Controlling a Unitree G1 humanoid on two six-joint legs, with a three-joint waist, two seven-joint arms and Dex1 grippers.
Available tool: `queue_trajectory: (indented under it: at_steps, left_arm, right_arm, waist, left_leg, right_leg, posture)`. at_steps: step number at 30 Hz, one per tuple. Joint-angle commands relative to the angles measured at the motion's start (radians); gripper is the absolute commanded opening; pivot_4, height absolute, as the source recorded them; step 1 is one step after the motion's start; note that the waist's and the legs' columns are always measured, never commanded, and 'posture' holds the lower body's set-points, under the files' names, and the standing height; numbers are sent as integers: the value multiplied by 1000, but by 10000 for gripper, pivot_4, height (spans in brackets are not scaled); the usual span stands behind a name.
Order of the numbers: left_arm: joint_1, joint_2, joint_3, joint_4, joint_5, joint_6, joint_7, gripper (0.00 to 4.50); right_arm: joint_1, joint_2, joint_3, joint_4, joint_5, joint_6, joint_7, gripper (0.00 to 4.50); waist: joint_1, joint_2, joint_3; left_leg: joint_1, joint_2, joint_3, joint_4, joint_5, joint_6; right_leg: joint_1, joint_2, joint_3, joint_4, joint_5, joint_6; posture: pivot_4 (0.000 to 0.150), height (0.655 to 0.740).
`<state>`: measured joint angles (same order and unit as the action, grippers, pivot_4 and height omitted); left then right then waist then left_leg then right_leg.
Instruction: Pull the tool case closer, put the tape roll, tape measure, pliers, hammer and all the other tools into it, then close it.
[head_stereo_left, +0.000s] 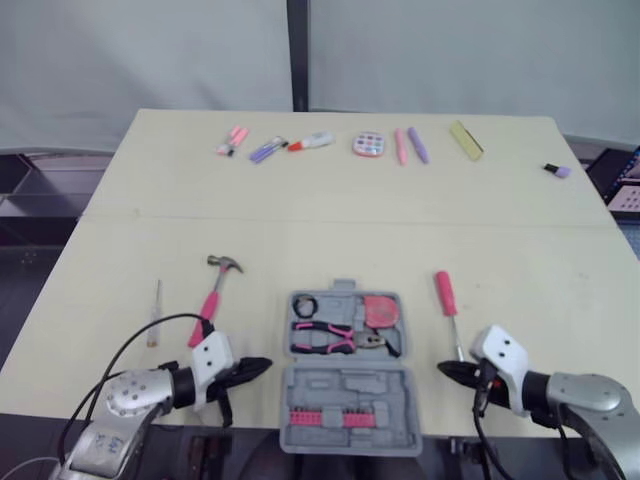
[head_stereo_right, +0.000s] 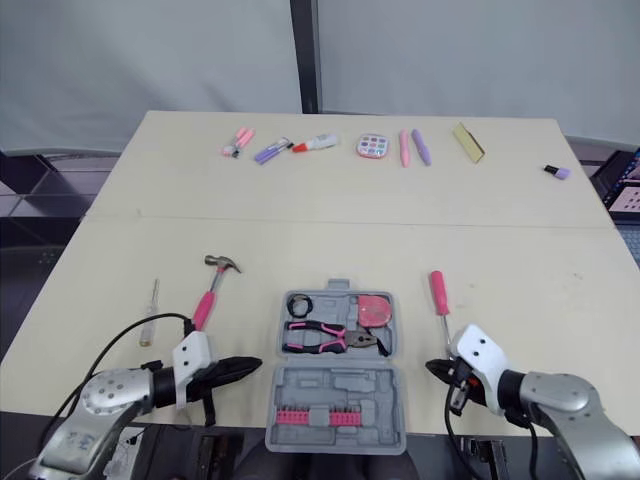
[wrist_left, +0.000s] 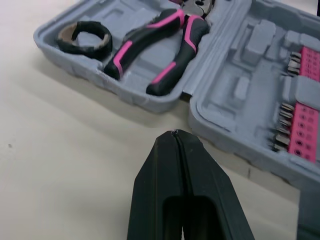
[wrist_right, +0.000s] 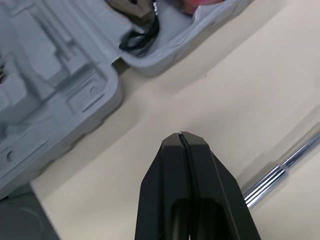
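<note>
1. My left claw (head_stereo_left: 262, 366) and right claw (head_stereo_left: 443, 369): nearest, at the near table edge, one on each side of the case. Both pairs of black fingers are pressed together and pinch nothing. The tips aim inward, which I judge a ready stance between picks.

2. Grey moulded plastic tool case (head_stereo_left: 345, 382): centre, near edge, lying open and flat, lid half toward me, tray half beyond. It looks pulled in close enough, and its recesses face up to receive tools.

3. Contents, tray half: black tape roll (head_stereo_left: 304, 306), far left corner; pink-and-black pliers (head_stereo_left: 325, 336), across the middle; red tape measure (head_stereo_left: 379, 311), far right corner. Lid half: pink strip of driver bits (head_stereo_left: 325, 416) along the near side.

4. Not yet packed: pink-handled claw hammer (head_stereo_left: 214, 296), left of the case, handle end near my left claw; pink-handled screwdriver (head_stereo_left: 447, 300), right of the case, shaft toward my right claw; thin pale-handled screwdriver (head_stereo_left: 155, 315), further left. Each seems to suit the arm on its side.

5. Pale wooden table (head_stereo_left: 300, 220): row of small coloured stationery (head_stereo_left: 369, 145) along the far side, well apart.
</note>
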<state>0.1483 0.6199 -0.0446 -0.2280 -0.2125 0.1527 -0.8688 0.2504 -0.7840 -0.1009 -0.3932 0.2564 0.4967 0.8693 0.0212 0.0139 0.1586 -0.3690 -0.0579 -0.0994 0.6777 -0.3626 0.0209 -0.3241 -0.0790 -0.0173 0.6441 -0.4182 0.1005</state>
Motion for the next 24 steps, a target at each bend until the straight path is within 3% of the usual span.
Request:
queue_trajectory:
  at_steps: [1,10,24]
  left_arm:
    - [-28,6,-34,-14,22,53,12,494]
    - [-111,-8,-120,19,58,133,15,494]
    - [-121,-29,-166,59,79,99,17,494]
  right_arm:
    - [-9,6,18,5,-5,6,-16,0]
    - [-49,19,79,5,-12,38,-31,0]
    - [-75,34,128,-7,-13,49,-43,0]
  waist:
    - [1,0,0]
    - [0,0,0]
    - [1,0,0]
  left_leg:
    - [0,0,0,0,0,0]
    - [0,0,0,1,0,0]
    - [0,0,0,2,0,0]
  right_leg:
    - [0,0,0,0,0,0]
    - [0,0,0,2,0,0]
    - [0,0,0,2,0,0]
  posture:
    - [1500,7134]
    - [1500,7134]
    - [1500,7134]
